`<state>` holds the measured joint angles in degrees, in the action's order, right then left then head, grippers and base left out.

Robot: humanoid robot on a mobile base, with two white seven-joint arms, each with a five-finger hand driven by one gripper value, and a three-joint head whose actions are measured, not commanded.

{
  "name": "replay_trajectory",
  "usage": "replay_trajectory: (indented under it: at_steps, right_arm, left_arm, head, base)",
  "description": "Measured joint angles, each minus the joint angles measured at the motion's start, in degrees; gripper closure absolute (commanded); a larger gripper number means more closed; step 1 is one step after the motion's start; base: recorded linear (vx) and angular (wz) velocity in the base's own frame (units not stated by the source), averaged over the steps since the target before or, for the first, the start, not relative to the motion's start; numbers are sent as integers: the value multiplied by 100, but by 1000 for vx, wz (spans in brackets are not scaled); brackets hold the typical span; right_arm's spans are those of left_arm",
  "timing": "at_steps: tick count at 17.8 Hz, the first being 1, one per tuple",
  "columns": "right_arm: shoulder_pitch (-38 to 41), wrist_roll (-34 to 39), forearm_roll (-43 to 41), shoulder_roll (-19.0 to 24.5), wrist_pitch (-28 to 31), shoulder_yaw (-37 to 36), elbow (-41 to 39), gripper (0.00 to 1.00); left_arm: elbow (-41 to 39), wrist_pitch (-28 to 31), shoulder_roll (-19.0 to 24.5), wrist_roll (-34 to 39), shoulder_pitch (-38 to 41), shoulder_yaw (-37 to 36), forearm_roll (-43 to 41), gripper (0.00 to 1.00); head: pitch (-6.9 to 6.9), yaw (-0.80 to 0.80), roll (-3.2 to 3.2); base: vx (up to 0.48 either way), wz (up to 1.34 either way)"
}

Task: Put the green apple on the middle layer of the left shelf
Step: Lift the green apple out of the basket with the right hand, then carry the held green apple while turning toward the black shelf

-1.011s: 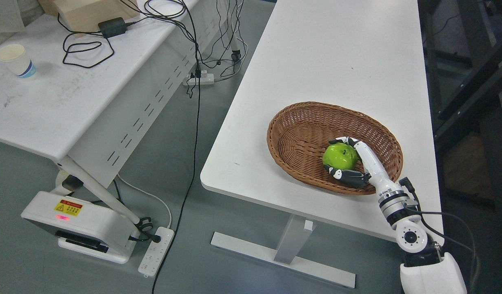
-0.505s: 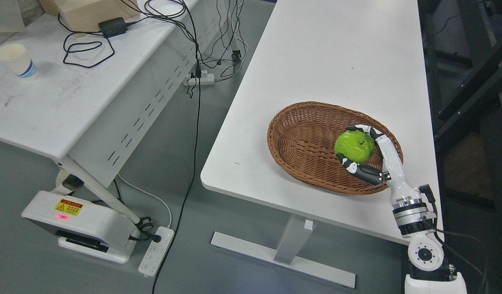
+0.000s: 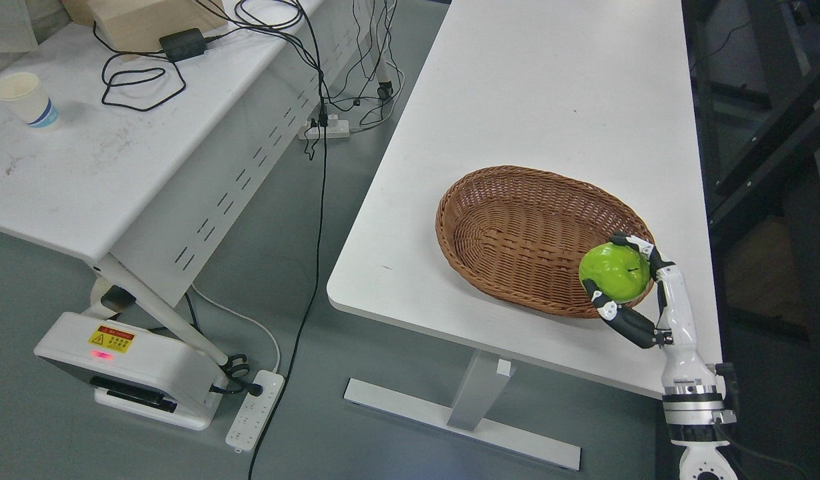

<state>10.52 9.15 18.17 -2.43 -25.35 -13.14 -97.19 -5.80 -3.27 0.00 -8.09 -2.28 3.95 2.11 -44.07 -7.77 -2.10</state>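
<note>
Wicker basket (image 3: pixel 510 233) beside green apple (image 3: pixel 613 272), fingers (image 3: pixel 620 319) clasped.

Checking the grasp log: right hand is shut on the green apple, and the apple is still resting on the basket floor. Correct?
Not quite. The right hand is shut on the green apple, but the apple is not resting on the basket floor: the head view shows it lifted over the near right rim of the wicker basket, whose floor is bare.

We lift the green apple (image 3: pixel 614 271) out of the basket (image 3: pixel 517 220) now; our right hand (image 3: pixel 633 293) pulls back toward the desk's (image 3: pixel 550 87) near right corner, apple over the basket's rim, bowl left bare.
</note>
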Motion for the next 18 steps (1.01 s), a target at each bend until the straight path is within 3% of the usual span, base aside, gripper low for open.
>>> replay_trajectory:
  at_steps: [18]
  right_arm:
    - [428, 53, -279, 205, 40, -275, -103, 100]
  left_arm:
    - [0, 3, 0, 0, 0, 0, 0, 0]
  head:
    - [0, 0, 0]
  base:
    - [-57, -45]
